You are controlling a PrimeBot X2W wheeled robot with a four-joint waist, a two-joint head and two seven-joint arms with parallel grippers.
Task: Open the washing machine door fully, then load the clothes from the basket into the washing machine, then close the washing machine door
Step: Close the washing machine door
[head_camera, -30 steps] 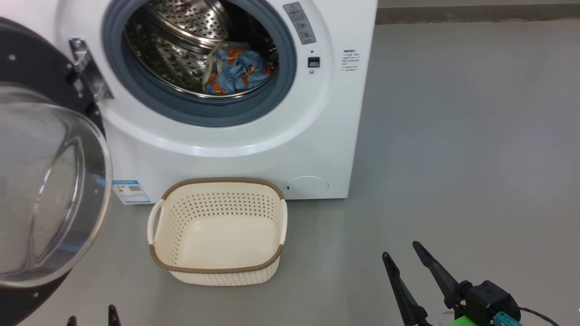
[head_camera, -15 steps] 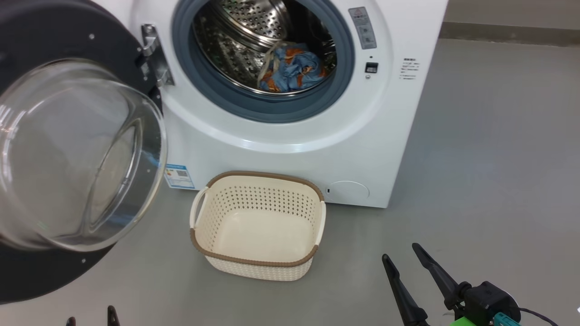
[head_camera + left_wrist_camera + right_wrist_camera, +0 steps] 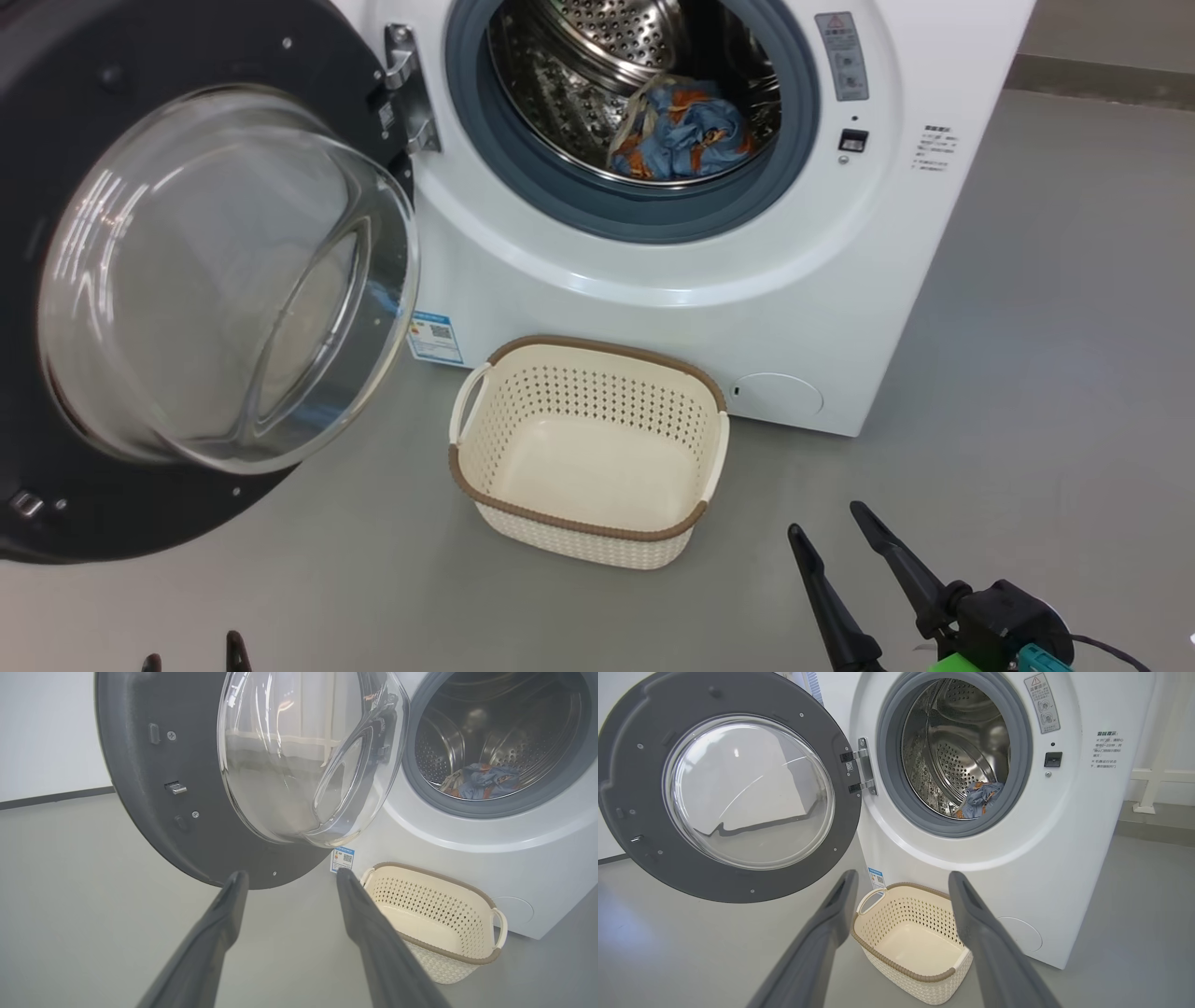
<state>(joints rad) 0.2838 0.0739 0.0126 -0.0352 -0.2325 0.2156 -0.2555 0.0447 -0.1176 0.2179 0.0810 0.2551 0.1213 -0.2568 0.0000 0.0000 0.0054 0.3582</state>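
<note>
Judging by the bare basket [image 3: 579, 527] on the floor just in front of the washing machine [image 3: 653, 308], and the blue-and-orange clothes [image 3: 686, 131] lying low in the drum, I'd say loading is finished and shutting up is the step in hand. The washing machine door [image 3: 215, 280] hangs wide open on its hinge at the robot's left, glass bowl bulging into the room. The left gripper [image 3: 289, 875] hovers with fingers spread and nothing between them, pointing at the door's lower edge, near it but not touching. The right gripper [image 3: 903, 875] is likewise spread and empty, over the floor right of the basket, well apart from the door. Next, I reckon, the left one must reach the door's free edge and sweep it round until the latch [image 3: 175, 788] catches.
</note>
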